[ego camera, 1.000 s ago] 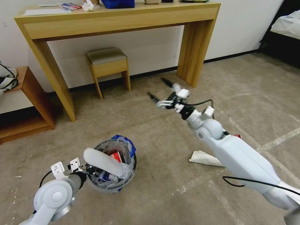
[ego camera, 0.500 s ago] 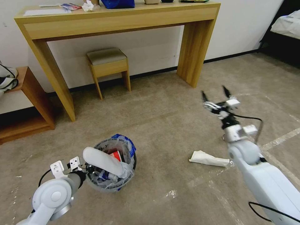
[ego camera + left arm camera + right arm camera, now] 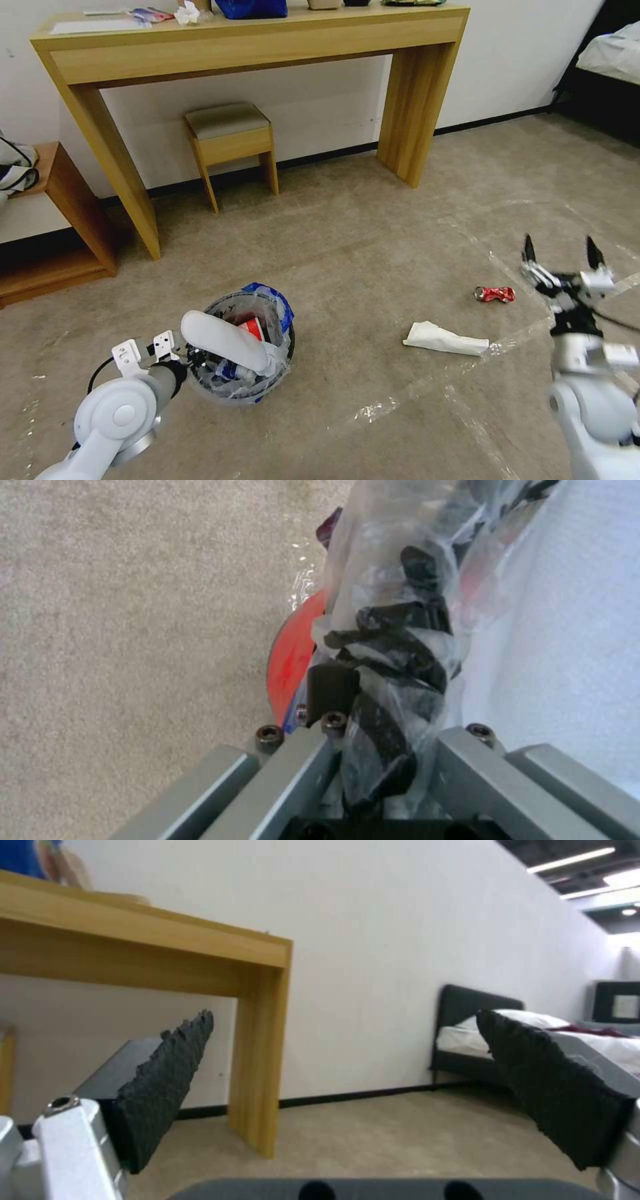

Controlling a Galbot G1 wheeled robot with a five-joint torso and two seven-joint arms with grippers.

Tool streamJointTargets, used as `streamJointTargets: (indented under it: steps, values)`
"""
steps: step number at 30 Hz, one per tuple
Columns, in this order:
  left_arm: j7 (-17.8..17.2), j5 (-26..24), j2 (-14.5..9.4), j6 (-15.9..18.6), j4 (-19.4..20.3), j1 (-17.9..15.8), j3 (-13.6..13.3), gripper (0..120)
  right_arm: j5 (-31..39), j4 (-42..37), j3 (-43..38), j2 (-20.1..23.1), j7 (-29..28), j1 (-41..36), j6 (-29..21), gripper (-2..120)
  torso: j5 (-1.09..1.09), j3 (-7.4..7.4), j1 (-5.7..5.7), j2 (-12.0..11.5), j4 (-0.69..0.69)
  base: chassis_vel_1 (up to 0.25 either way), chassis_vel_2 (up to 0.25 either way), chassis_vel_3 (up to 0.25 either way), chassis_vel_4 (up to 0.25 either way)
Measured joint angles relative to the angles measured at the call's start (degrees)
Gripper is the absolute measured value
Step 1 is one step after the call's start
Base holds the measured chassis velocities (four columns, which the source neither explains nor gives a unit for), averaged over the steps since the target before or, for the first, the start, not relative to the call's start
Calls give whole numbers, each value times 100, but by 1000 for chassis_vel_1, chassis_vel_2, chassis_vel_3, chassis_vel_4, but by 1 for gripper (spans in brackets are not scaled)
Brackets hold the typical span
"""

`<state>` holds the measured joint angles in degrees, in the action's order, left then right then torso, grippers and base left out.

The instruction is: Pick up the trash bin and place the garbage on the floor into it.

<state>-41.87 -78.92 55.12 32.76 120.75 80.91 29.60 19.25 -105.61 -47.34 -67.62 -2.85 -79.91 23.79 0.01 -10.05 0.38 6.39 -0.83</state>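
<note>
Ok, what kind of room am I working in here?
Most likely a bedroom or hotel-style room, possibly a mock-up: a bed with white bedding at the right, a wooden console desk against the wall with a small stool beneath, and beige carpet.

head high, wrists close, floor (image 3: 373, 220) shared

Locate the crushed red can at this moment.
In the head view the red can lies on the floor toward the robot's right, just beyond the white wrapper and short of the open right gripper.
</note>
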Motion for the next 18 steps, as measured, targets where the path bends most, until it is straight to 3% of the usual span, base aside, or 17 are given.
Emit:
streamJointTargets:
  steps: [10, 18]
  values:
    - [96, 143, 48, 59, -47, 4, -44, 0, -393, -105, -322, -915, 259, -507, 464, 100, -1, -1, 0, 0, 1, 0, 0, 0, 0]
    - [67, 140, 54, 63, -5, 34, -54, 0, -537, -115, -336, -986, 436, -644, 739, 100, -1, -1, 1, 0, 2, -5, -4, -8, -6]
